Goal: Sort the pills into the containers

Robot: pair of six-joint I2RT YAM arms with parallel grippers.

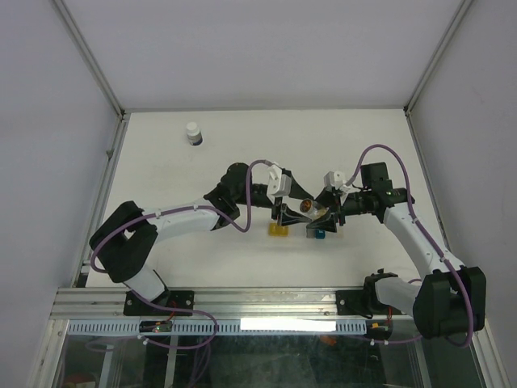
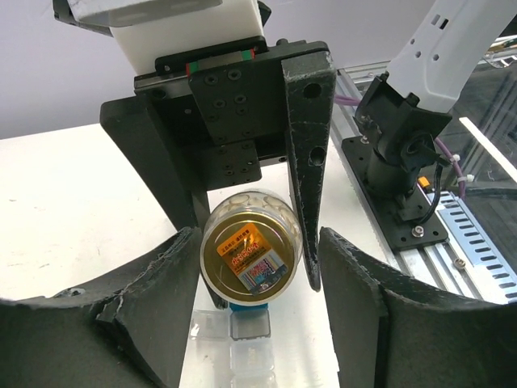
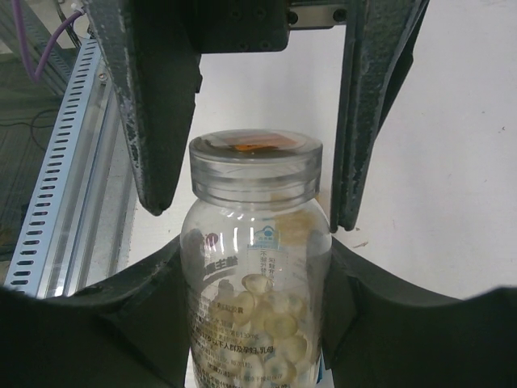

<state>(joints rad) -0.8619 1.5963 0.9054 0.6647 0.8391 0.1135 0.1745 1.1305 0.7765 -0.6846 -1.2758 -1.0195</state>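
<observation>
In the middle of the table (image 1: 363, 145), both arms meet nose to nose over the two little pill boxes. The right gripper (image 1: 327, 214) is clamped on the body of a clear pill bottle (image 1: 310, 208) and holds it off the table, lid pointing at the other arm. You can see the pale pills (image 3: 258, 323) piled inside through the wall. The left gripper (image 1: 284, 212) comes in from the opposite side and has its fingers (image 3: 153, 121) on either side of the lid (image 3: 254, 158). From the right wrist view they don't look snug against it yet, so I wouldn't call that a grip on the lid. The lid is on the bottle.

The boxes sit on the table right under all this. The yellow box (image 1: 278, 229) is below the left gripper and the teal box (image 1: 318, 234) is below the right one, a small gap between them. From the left wrist camera the teal box shows just under the lid, with its clear section (image 2: 250, 356) joined on the near side.

A white bottle (image 1: 193, 133) with a dark band stands well apart, upright, at the far left of the table.
</observation>
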